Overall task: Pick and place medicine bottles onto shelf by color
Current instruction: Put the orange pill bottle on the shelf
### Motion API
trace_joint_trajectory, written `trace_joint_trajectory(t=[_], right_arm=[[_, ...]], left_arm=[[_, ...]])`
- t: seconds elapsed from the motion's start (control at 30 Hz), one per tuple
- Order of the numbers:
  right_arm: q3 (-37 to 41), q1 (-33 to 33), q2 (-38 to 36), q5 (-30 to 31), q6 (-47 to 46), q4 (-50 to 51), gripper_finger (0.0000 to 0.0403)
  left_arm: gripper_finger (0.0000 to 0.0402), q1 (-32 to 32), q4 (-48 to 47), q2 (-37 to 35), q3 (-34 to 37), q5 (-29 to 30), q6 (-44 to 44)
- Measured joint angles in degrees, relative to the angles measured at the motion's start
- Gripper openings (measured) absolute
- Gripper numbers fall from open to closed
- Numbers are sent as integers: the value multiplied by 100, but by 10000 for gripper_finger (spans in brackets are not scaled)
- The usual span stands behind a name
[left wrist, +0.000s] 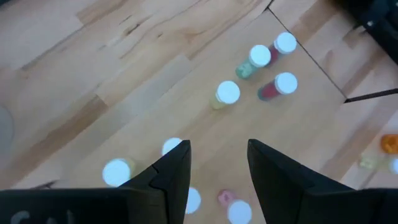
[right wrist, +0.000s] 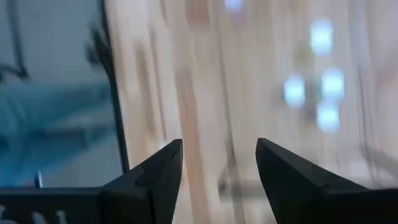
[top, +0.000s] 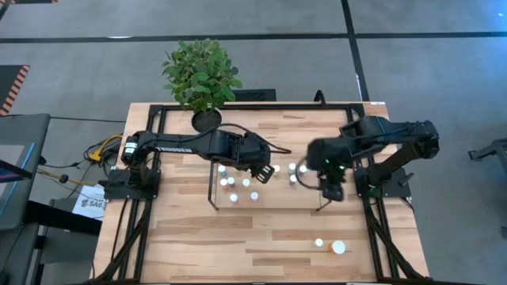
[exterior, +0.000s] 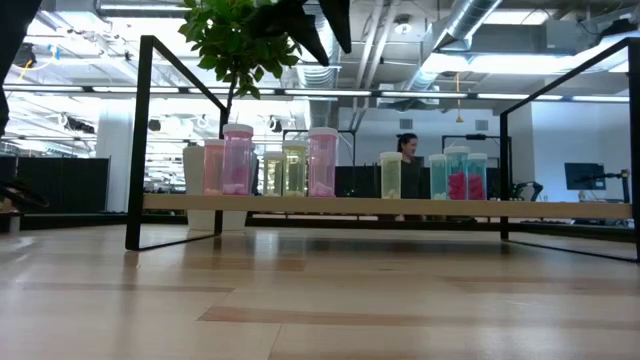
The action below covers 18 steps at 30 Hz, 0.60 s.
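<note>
1. The left gripper (top: 265,172) hangs over the middle of the shelf (top: 269,195), reaching in from nine o'clock. In the left wrist view its fingers (left wrist: 174,168) are spread with nothing between them, only bare wood and white caps below. It touches no bottle.
2. Under and just left of it stands a cluster of bottles (top: 234,184), seen from above as white caps. From the low view they read as pink and pale yellow bottles (exterior: 238,160) in a row along the shelf's left half. How many there are is hard to tell, since some stand behind others.
3. A second group (top: 296,172) stands between the two grippers, toward three o'clock on the shelf. In the low view these are a pale yellow bottle (exterior: 391,175) and teal ones (exterior: 458,173) holding pink contents.
4. The right gripper (top: 331,190) hangs over the shelf's right end, near the wire upright there. Its fingers (right wrist: 163,168) are parted and hold nothing. The right wrist view is smeared, so what lies below shows only as pale spots.
5. At five o'clock on the table (top: 198,245), well apart from the shelf, stand two loose bottles (top: 329,245), the right one wider. The right one's body is orange; the left one's colour cannot be made out from above.
6. A plant (top: 201,75) at eleven o'clock stands in a pot.
</note>
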<state>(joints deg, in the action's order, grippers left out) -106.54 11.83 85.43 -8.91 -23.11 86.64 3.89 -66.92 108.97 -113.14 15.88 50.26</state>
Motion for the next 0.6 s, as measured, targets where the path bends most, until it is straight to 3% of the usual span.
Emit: trace_joint_trajectory(t=[0.13, 0.33, 0.6], right_arm=[[132, 433, -171, -205, -448, 260, 225], [237, 1622, -478, -476, -1270, 331, 225], [321, 3334, -516, 469, -2943, 328, 225]], left_arm=[[145, 208, 148, 0, 0, 205, 333], [145, 600, 555, 0, 2, 555, 700], [145, 1123, 1831, 0, 2, 849, 506]])
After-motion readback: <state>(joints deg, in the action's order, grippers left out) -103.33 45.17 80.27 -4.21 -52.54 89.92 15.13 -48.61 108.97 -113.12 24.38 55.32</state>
